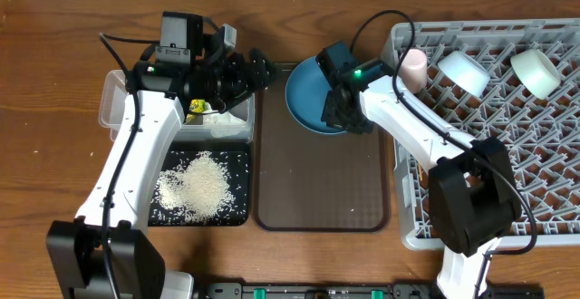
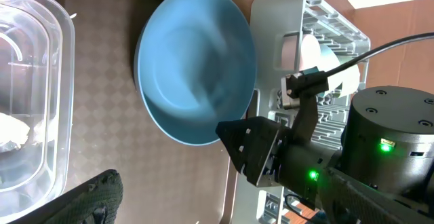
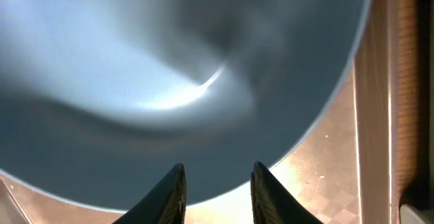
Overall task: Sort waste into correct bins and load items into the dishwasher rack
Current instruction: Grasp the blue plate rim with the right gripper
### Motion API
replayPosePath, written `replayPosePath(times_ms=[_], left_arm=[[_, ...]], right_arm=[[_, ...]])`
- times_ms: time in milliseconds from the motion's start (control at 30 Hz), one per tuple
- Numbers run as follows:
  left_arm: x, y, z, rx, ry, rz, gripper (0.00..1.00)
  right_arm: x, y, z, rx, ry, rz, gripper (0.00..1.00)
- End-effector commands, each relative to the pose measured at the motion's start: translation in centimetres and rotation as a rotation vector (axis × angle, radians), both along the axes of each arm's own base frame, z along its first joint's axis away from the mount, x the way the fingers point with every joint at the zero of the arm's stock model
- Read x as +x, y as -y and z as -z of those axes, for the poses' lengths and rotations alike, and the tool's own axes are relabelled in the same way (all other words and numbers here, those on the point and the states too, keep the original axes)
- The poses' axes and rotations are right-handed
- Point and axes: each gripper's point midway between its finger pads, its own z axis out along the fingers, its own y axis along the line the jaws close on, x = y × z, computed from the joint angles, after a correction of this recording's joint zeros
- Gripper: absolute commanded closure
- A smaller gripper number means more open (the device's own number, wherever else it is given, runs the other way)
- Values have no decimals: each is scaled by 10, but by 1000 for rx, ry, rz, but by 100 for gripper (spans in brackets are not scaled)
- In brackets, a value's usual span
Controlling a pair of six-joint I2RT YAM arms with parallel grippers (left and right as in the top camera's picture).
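Blue plate [image 3: 169, 61] fills almost the whole right wrist view, its hollow face turned to the lens and its rim curving just behind the right gripper [image 3: 219, 168]. Both fingers overlap that rim with a narrow slot of light between them; whether they pinch the plate or only stand against it I cannot tell.

From overhead, the plate sits at the far right corner of the brown serving tray [image 1: 317, 190], which lies in the middle of the surface [image 1: 54, 63]. The plate's right edge comes just beside the dishwasher rack [image 1: 544, 217]. In the left wrist view the plate appears tilted rather than flat.

The rack runs along the right edge of the surface. In its far row, among the pegs, are the pink cup [image 1: 414, 68] at the far left corner, then the light-blue bowl [image 1: 464, 71] and the mint-green bowl [image 1: 535, 71], each tipped over and apart from the next.

The left gripper [image 1: 256, 71] is spread wide with nothing between its fingers, above the far right corner of the clear tub [image 1: 113, 109]. That tub, toward the far left of the surface, holds the crumpled napkin [image 1: 228, 125] and the yellow-green wrapper [image 1: 198, 109], whose print is too small to read. Touching the tub's near side, the black tray [image 1: 172, 216] carries a heap of rice [image 1: 201, 186] with loose grains scattered around it.
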Motion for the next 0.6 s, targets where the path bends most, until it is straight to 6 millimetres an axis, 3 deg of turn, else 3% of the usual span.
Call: replayPosePath(times_ms=[0, 267, 567], left_arm=[[1, -2, -6, 5, 18, -7, 5], [1, -2, -6, 5, 18, -7, 5], [1, -2, -6, 5, 18, -7, 6]], right_arm=[[-1, 8, 6, -28, -8, 63, 74], [-15, 22, 7, -62, -63, 219, 83], [-12, 35, 8, -94, -19, 433, 63]])
